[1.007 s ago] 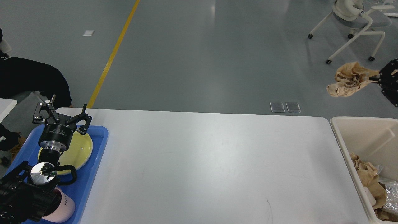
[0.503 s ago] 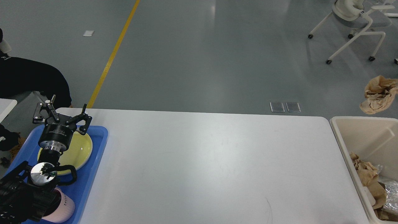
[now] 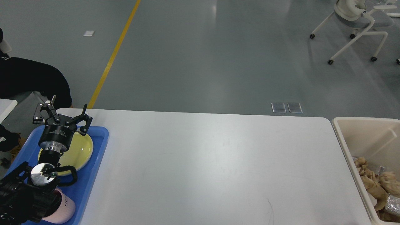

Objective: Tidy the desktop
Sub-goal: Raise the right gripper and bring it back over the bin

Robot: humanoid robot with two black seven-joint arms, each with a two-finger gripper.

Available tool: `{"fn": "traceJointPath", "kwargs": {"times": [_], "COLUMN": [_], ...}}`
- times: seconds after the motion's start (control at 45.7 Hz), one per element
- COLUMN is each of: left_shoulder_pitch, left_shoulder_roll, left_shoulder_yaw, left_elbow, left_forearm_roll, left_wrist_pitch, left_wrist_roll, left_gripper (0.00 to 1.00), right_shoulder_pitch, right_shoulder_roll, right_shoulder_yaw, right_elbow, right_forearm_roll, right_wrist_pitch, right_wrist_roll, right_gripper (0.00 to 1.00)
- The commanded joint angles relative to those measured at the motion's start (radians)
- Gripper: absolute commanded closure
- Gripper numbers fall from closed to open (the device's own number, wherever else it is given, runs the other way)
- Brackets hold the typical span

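Observation:
The desktop (image 3: 212,165) is a wide white tabletop with rounded corners, and its surface is bare. My left gripper (image 3: 62,114) is open and empty, hovering over the far end of the blue tray (image 3: 93,168) at the left edge. A yellow plate (image 3: 79,150) lies in the tray under the gripper. A pink cup (image 3: 64,207) lies in the tray's near end, partly hidden by my left arm. My right gripper is out of view.
A beige bin (image 3: 350,137) stands at the table's right end with crumpled brown paper (image 3: 375,184) and foil inside. A white office chair (image 3: 359,18) stands on the floor at the far right. A person in black (image 3: 28,78) sits at the far left.
The right gripper, which held crumpled brown paper beyond the bin, has left the view. The paper fell and now lies in the bin. The left arm has not moved.

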Motion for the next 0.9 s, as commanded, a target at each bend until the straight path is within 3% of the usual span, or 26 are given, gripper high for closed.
{"fn": "traceJointPath", "kwargs": {"times": [0.0,0.503,0.722,0.876], "left_shoulder_pitch": [0.000,0.000,0.000,0.000], "left_shoulder_roll": [0.000,0.000,0.000,0.000], "left_shoulder_yaw": [0.000,0.000,0.000,0.000], "left_elbow": [0.000,0.000,0.000,0.000], "left_forearm_roll": [0.001,0.000,0.000,0.000], "left_wrist_pitch": [0.000,0.000,0.000,0.000], "left_wrist_roll": [0.000,0.000,0.000,0.000], "left_gripper": [0.04,0.04,0.04,0.04], "right_shoulder_pitch": [-0.024,0.114,0.298,0.398], "right_shoulder_roll": [0.040,0.043,0.054,0.161], "right_shoulder_yaw": [0.000,-0.004,-0.165,-0.299], "right_elbow": [0.002,0.025,0.142,0.157], "right_forearm_roll": [0.005,0.012,0.005,0.008], "right_wrist_pitch": [-0.001,0.026,0.227,0.324], "right_wrist_roll": [0.000,-0.002,-0.002,-0.002], "right_gripper": [0.00,0.00,0.00,0.00]}}
